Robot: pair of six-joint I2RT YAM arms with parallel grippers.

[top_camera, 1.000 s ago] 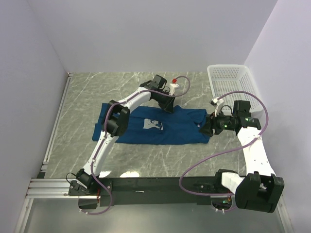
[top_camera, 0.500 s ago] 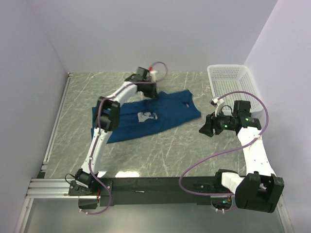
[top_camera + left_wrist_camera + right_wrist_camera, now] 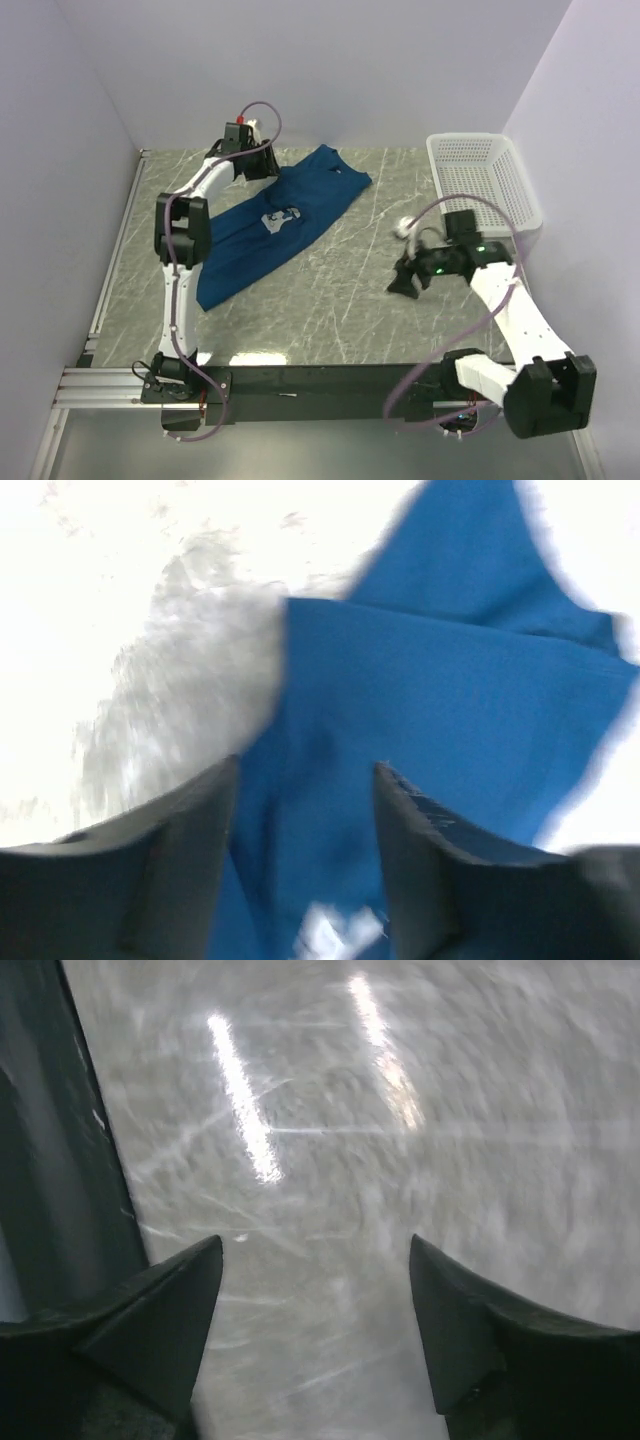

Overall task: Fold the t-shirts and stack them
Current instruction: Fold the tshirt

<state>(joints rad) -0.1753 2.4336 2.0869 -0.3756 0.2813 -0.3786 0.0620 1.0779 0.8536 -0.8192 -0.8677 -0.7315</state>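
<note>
Our dark blue t-shirt (image 3: 300,205) lies diagonally across the table's (image 3: 330,310) far-left part, its upper end near the back wall. Our left gripper (image 3: 305,770) hangs over its far edge with fingers apart. Our right gripper (image 3: 315,1245) is also spread, over open marble well right of the hem.

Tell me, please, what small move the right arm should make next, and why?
Probably swing the right gripper left toward the dark blue cotton t-shirt. It hangs open over the grey marble table, apart from the shirt, which lies stretched out diagonally, not yet compactly folded, under the open left gripper.
</note>
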